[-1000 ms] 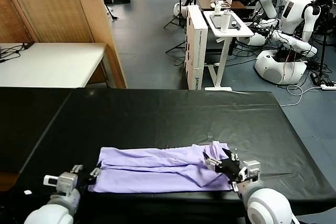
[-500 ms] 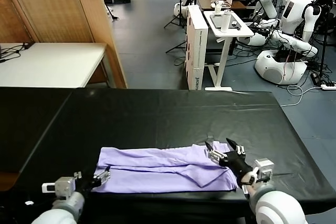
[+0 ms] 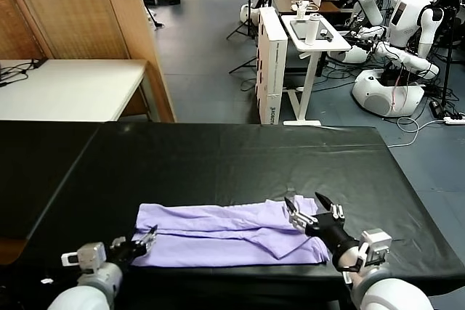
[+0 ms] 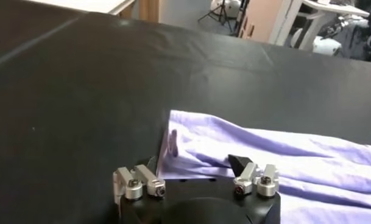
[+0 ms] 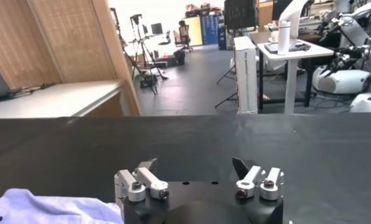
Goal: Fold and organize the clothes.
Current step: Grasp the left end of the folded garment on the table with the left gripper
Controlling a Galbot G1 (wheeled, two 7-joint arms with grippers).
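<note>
The lavender T-shirt (image 3: 225, 232) lies folded into a long flat strip near the black table's front edge (image 3: 218, 157). My left gripper (image 3: 145, 237) is open and low at the shirt's left end. In the left wrist view (image 4: 196, 164) its fingers straddle the shirt's near-left corner (image 4: 264, 158) without holding it. My right gripper (image 3: 304, 201) is open and empty over the shirt's right end. In the right wrist view (image 5: 194, 165) it faces bare black table, with a bit of shirt (image 5: 45, 207) off to one side. The print is not visible.
A white table (image 3: 65, 88) and a wooden screen (image 3: 87, 19) stand at the back left. A white stand with a bottle (image 3: 312, 34) and parked white robots (image 3: 407, 27) are beyond the table's far edge.
My right gripper has risen over the shirt's right end and its arm has drawn back toward the front edge. My left gripper has shifted slightly right to the shirt's left end.
</note>
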